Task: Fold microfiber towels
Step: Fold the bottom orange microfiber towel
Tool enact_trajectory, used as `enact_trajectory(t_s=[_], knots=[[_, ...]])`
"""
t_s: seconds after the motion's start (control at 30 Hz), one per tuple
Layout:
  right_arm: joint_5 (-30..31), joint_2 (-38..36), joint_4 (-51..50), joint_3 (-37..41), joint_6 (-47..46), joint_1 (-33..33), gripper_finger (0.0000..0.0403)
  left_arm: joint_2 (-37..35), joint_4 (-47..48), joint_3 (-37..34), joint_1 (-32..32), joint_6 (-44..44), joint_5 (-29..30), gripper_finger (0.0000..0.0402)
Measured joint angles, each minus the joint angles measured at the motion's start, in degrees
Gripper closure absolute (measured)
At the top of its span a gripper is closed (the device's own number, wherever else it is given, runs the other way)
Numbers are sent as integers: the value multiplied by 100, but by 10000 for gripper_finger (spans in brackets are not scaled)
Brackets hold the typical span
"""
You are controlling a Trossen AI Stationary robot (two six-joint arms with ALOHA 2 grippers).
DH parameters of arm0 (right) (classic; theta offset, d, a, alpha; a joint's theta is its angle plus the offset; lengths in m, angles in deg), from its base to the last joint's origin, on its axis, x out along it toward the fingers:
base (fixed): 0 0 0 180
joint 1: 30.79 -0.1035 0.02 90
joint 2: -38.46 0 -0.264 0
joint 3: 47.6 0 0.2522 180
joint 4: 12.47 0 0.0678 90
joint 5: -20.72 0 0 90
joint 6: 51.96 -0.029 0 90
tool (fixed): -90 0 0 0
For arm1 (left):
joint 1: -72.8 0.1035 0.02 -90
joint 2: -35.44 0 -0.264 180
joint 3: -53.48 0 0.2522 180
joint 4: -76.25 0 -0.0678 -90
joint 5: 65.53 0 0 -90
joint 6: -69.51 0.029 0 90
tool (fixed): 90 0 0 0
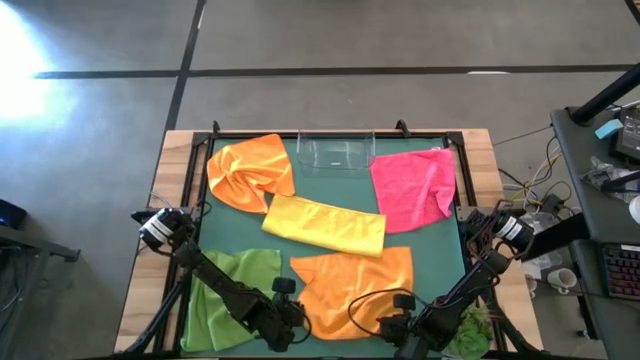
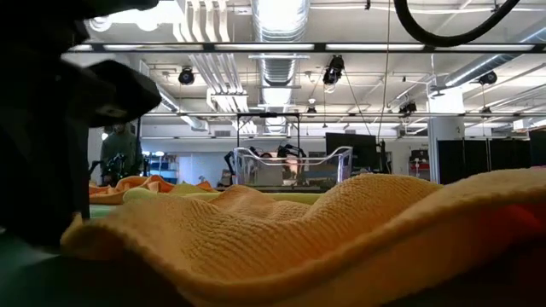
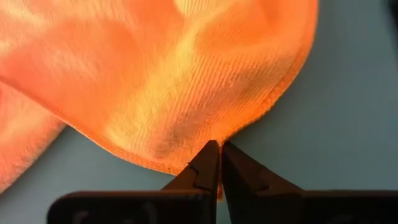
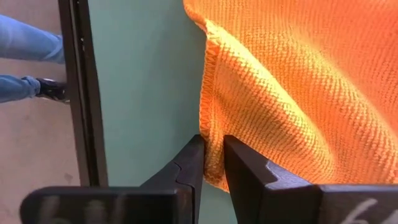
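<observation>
An orange towel (image 1: pixel 355 285) lies rumpled at the near middle of the green mat (image 1: pixel 440 250); it fills the low view (image 2: pixel 341 230). My left gripper (image 1: pixel 295 318) is shut on its near left edge, and my right gripper (image 1: pixel 395 325) is shut on its near right edge. A lime green towel (image 1: pixel 230 290) lies flat at the near left. A yellow towel (image 1: pixel 325 225), folded into a strip, lies in the middle. A second orange towel (image 1: pixel 250 170) lies crumpled at the far left. A hot pink towel (image 1: pixel 415 185) lies at the far right. My left gripper pinches the orange towel's hemmed edge (image 3: pixel 214 144) between its two fingertips, where the edge curves round. The fingers come from the table's left side, low over the mat. The cloth spreads away from the fingers, slack and rumpled. My right gripper pinches the orange towel's hemmed edge (image 4: pixel 211 146) between its two fingers, near a corner. The fingers come from the table's right side, along the hem. The cloth beyond lies slack on the mat.
A clear plastic bin (image 1: pixel 335 155) stands at the far middle edge, also in the low view (image 2: pixel 294 166). A dark frame rail (image 4: pixel 78 93) runs along the mat's side. A person's legs (image 4: pixel 25 62) show on the floor beyond it.
</observation>
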Motion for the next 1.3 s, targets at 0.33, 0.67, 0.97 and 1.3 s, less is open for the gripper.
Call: enact_trajectory(t_s=[0.33, 0.67, 0.97, 1.3], knots=[[-38, -15, -83, -114, -2, -126, 393, -83, -18, 146, -15, -504, -466, 401], [-148, -335, -488, -474, -209, -307, 394, -150, 7, 682, -41, -957, -1760, 401], [82, -376, -1860, -1062, -854, -508, 394, -377, 1660, 1335, -114, -1553, -1767, 401], [313, -404, -2815, -1732, -1581, -652, 394, -721, 2098, 1353, -177, -2300, -1817, 402]])
